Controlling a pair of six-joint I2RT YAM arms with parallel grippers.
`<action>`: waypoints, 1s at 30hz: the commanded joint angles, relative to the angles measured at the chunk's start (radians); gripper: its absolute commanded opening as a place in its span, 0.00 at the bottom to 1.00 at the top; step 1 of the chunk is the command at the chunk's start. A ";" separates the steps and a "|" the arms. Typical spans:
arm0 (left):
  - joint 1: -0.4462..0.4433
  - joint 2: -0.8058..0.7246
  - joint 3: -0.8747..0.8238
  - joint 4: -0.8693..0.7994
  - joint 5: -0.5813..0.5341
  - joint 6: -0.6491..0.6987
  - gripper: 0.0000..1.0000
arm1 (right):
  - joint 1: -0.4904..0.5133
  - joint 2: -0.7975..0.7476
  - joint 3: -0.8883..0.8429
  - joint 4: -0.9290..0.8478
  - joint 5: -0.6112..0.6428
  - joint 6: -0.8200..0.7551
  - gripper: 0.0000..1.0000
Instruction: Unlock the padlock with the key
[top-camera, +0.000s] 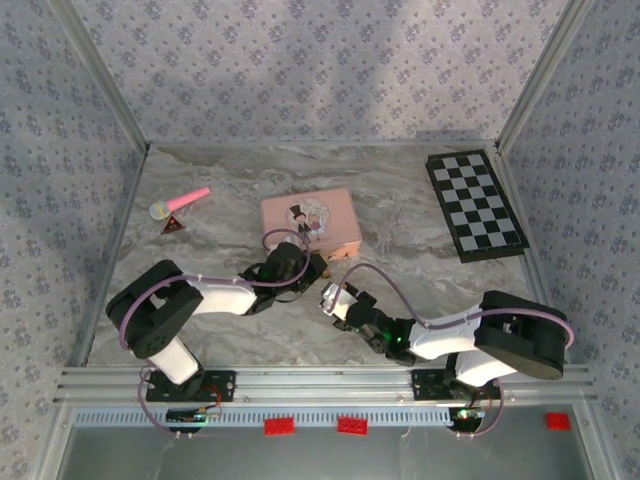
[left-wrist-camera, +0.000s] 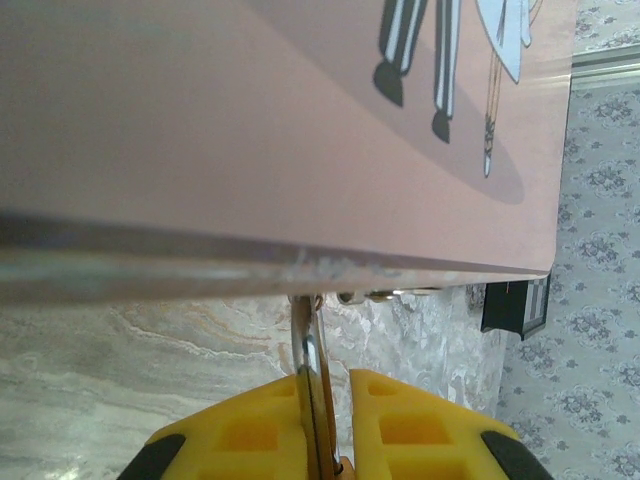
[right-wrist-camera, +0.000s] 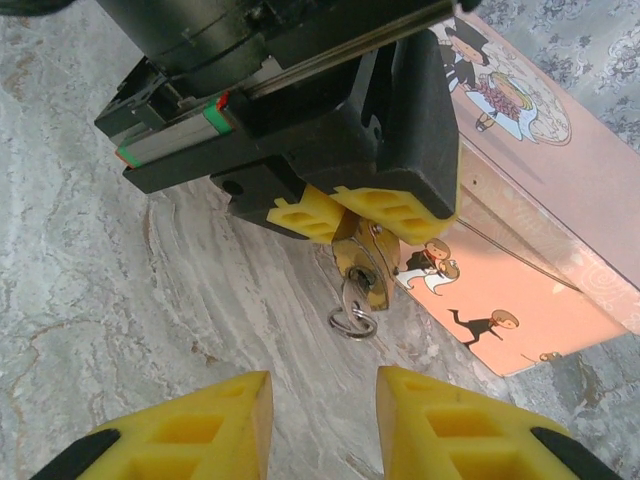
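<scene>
The brass padlock (right-wrist-camera: 368, 258) hangs at the front edge of the pink tin box (top-camera: 325, 225), and my left gripper (top-camera: 303, 266) is shut on it. The right wrist view shows the left fingers (right-wrist-camera: 392, 212) pinching the lock's body. A small silver key (right-wrist-camera: 352, 294) sticks out of its keyhole, its ring (right-wrist-camera: 352, 322) dangling just above the table. In the left wrist view the padlock (left-wrist-camera: 313, 372) is edge-on between the pads, its grey shackle (left-wrist-camera: 303, 322) running up to the box's rim (left-wrist-camera: 250, 265). My right gripper (right-wrist-camera: 322, 420) stands open a short way before the key, touching nothing.
A black-and-white chessboard (top-camera: 476, 203) lies at the back right. A pink toy microphone (top-camera: 180, 203) and a small dark red triangle (top-camera: 175, 226) sit at the back left. Patterned walls close in the marble table (top-camera: 230, 330) on three sides.
</scene>
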 joint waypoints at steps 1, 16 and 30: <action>-0.026 0.013 0.004 0.076 0.083 -0.087 0.00 | -0.004 0.025 0.026 0.050 0.034 -0.016 0.34; -0.034 0.028 0.017 0.085 0.091 -0.084 0.00 | -0.040 0.083 0.049 0.098 0.060 -0.003 0.30; -0.035 0.034 0.022 0.086 0.095 -0.079 0.00 | -0.047 0.132 0.071 0.126 0.050 0.033 0.26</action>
